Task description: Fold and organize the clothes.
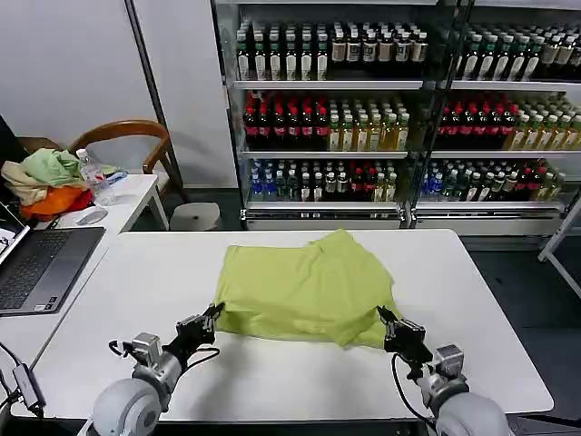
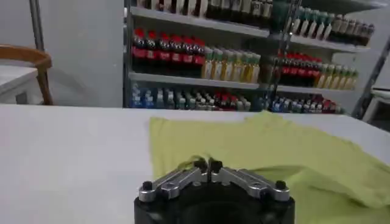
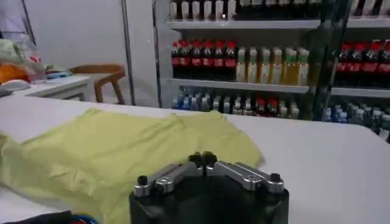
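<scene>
Left pincer (image 1: 212,313) closed at the near left corner of the lime T-shirt (image 1: 304,286), right pincer (image 1: 385,317) closed at its near right corner, shirt folded mid white surface (image 1: 163,272).

Head camera high above table (image 1: 272,381); wrist cameras low, facing shelves (image 2: 244,67)

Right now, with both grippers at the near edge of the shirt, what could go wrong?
1. The shirt already lies rumpled, with a flap doubled over near the right gripper; another fold could lock in the unevenness.
2. The left gripper and the right one look shut at the near corners; a pinch on the top layer alone might drag the layers apart.
</scene>
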